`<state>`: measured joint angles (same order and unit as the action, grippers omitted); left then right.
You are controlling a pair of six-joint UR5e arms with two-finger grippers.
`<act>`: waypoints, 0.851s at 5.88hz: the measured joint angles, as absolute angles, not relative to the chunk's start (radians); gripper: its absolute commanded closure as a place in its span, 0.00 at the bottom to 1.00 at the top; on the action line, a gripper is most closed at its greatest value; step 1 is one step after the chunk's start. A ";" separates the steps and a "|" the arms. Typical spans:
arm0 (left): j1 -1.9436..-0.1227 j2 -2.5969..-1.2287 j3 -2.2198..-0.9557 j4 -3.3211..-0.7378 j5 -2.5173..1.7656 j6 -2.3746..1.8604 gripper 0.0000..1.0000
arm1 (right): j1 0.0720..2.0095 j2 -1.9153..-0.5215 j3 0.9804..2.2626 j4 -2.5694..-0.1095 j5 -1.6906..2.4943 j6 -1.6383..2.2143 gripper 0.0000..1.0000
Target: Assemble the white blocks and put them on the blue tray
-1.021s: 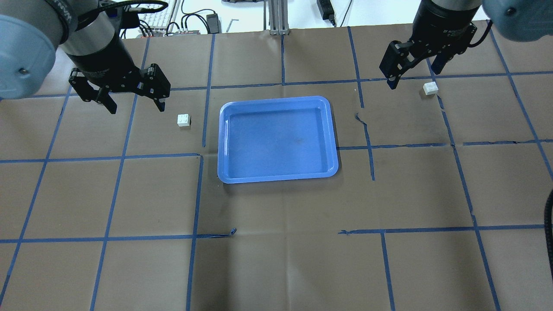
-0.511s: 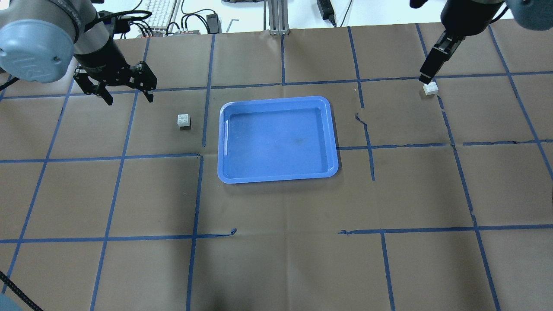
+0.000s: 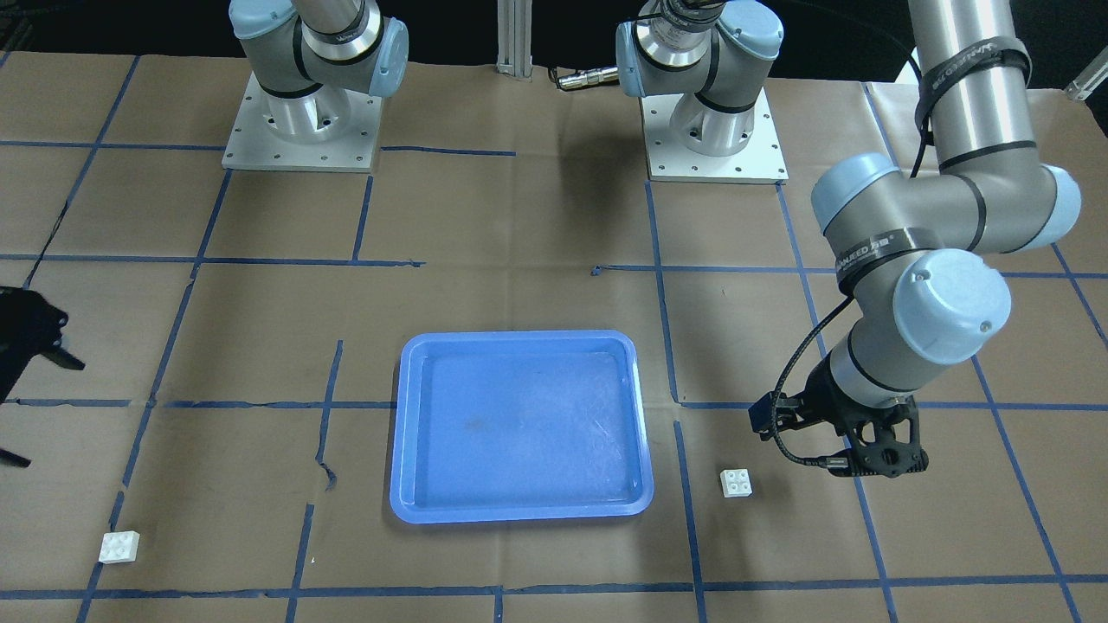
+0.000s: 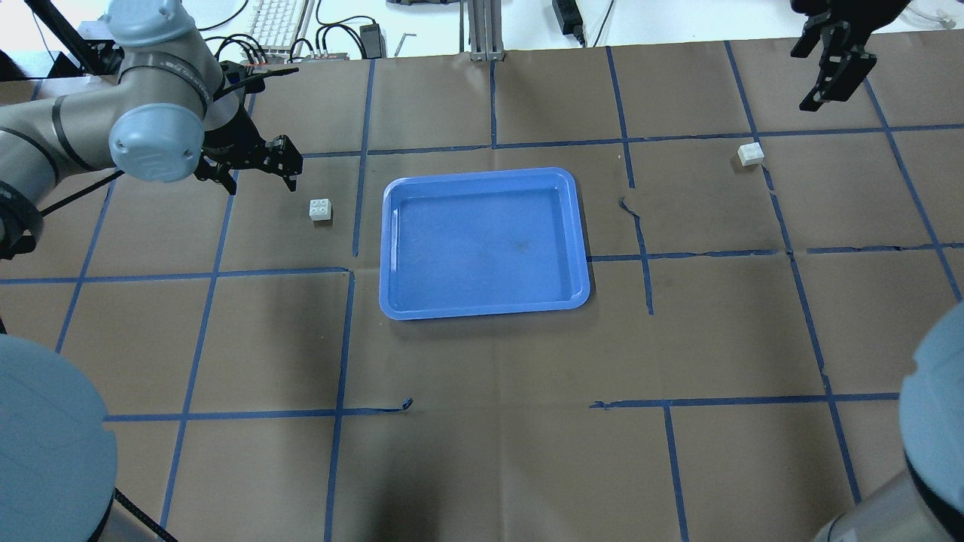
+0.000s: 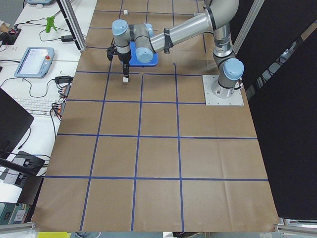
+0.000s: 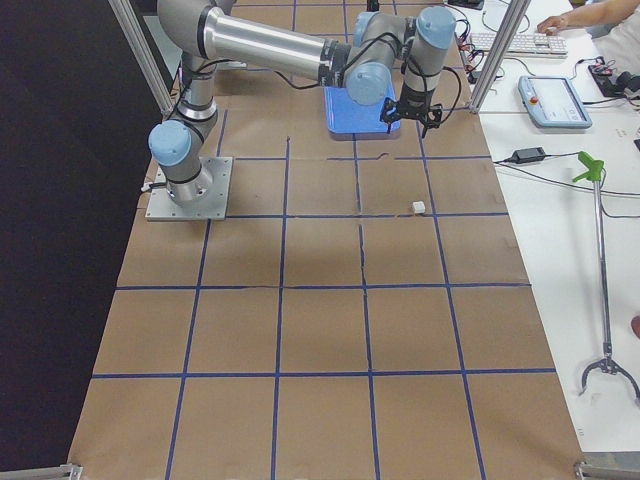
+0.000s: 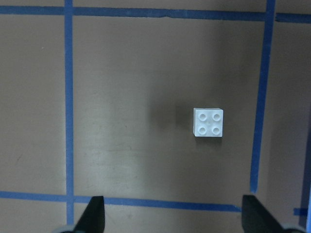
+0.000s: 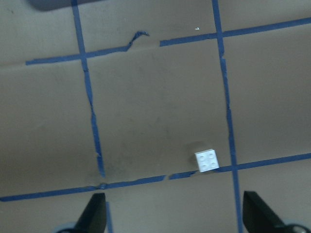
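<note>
One white block [image 4: 320, 209] lies on the brown paper just left of the blue tray [image 4: 388, 248]. My left gripper [image 4: 258, 179] hovers open and empty beside it; the left wrist view shows this block [image 7: 209, 122] ahead of the spread fingertips [image 7: 95, 216]. The other white block [image 4: 750, 153] lies far right on a tape line. My right gripper [image 4: 825, 71] is open and empty, raised beyond it near the table's far edge; the right wrist view shows that block [image 8: 206, 160] well below. In the front view the tray [image 3: 398, 433] is empty, and the blocks [image 3: 736, 483] [image 3: 119, 547] sit on either side of it.
Blue tape grid lines cross the brown paper, with torn bits [image 4: 629, 207] near the tray. A keyboard and cables [image 4: 301, 30] lie past the far edge. The two arm bases [image 3: 299, 130] [image 3: 714, 130] stand at the robot's side. An aluminium post [image 4: 482, 30] stands at the far middle.
The left arm folded so its elbow shows, and its gripper shifted right toward the left block. The right gripper moved away from the right block, toward the far right corner. Both blocks stayed put.
</note>
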<state>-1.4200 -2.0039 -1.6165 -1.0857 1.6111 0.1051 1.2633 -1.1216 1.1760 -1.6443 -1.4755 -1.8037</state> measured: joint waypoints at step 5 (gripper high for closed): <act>-1.460 -2.179 -1.650 -0.818 1.568 0.085 0.44 | 1.167 -0.803 0.907 -1.557 -1.306 -2.032 0.00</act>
<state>-1.4601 -2.1794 -1.6499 -0.8176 1.5675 0.0848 1.1665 -0.8034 0.9075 -1.5569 -1.3063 -2.0324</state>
